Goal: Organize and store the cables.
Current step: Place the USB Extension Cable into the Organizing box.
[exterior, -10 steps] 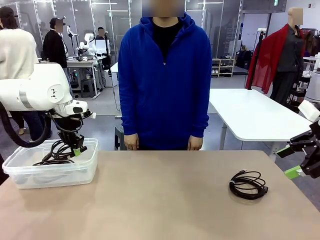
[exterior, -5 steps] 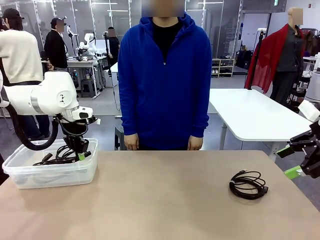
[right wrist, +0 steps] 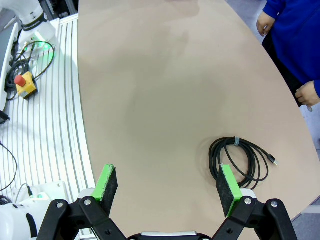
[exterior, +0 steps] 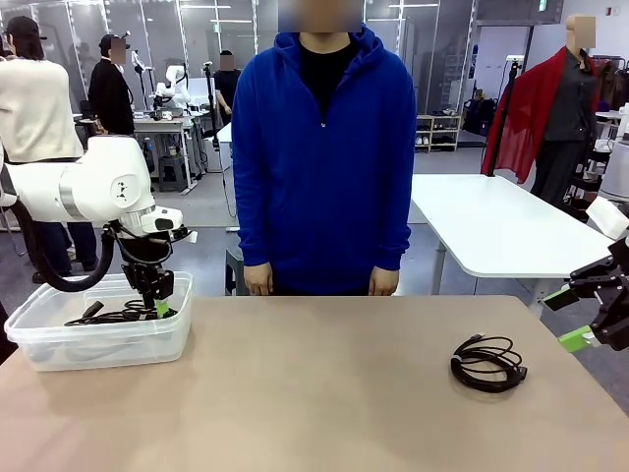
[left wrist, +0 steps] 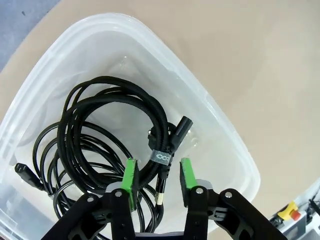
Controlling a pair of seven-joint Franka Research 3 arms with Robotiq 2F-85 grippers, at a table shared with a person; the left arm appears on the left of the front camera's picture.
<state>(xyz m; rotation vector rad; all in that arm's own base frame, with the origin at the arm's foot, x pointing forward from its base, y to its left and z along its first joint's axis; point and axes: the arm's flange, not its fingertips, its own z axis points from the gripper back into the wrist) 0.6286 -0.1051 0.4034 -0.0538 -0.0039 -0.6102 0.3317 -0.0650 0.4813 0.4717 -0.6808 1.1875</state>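
Loose coil [exterior: 488, 364] lower right of front view, just left of right gripper [exterior: 582, 317], which is wide open and empty. Left gripper [left wrist: 157, 162] half-open astride binned coil [left wrist: 155, 120], gripping nothing, far left at bin [exterior: 108, 346].

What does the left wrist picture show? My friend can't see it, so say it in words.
The robot's left hand points down into a clear bin, fingers apart over coiled black cables with plug ends. The bin sits on a tan table.
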